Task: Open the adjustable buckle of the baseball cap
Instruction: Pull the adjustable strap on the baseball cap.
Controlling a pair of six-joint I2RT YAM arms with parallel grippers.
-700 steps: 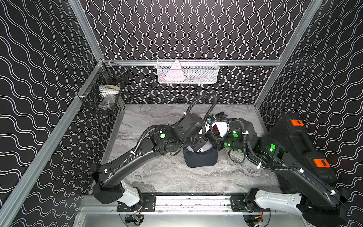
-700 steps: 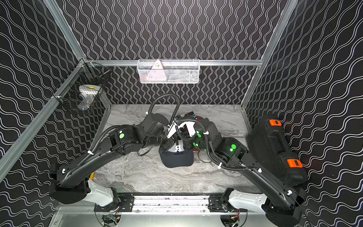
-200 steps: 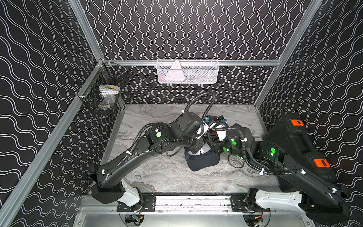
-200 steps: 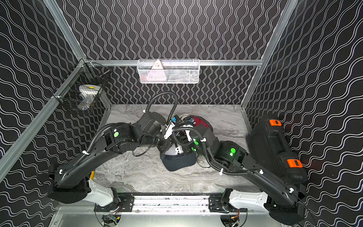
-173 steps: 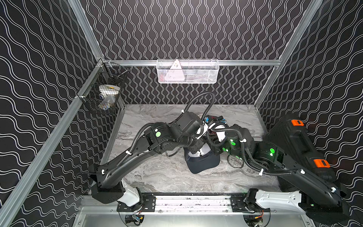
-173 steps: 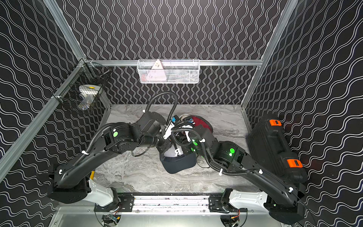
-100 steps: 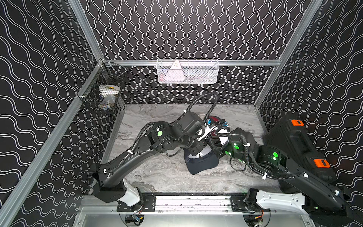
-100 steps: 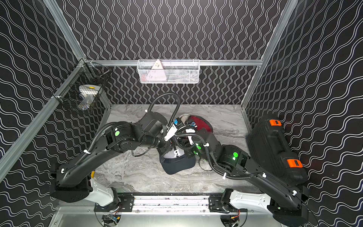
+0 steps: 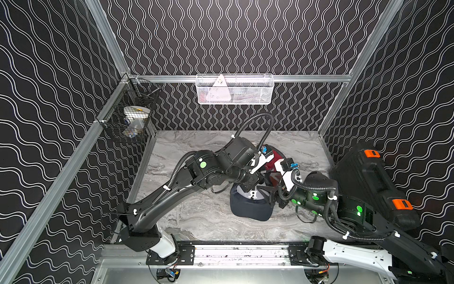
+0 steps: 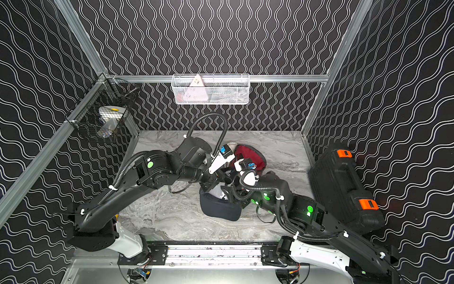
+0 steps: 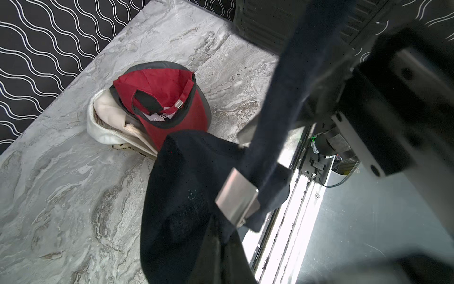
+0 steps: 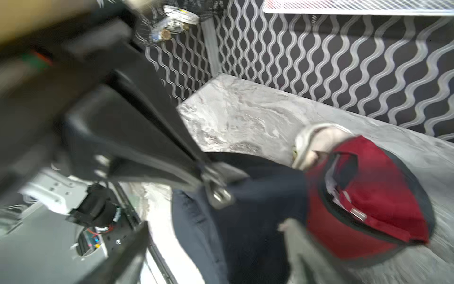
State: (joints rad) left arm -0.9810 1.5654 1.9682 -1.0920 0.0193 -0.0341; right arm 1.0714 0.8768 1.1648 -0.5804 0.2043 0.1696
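The navy baseball cap is held up in the air above mid-table. My left gripper is shut on the cap's cloth strap right beside the silver metal buckle. The strap's long navy tail runs away from the buckle, blurred. My right gripper is open just right of the cap. Its fingers are spread wide.
A red cap and a white cap lie stacked just behind the navy one. A black case stands against the right wall. A white wire basket hangs on the back wall and a black one at the left corner.
My right gripper has opened wide and drawn back toward me. The left gripper has kept its hold, and the navy cap has shifted slightly.
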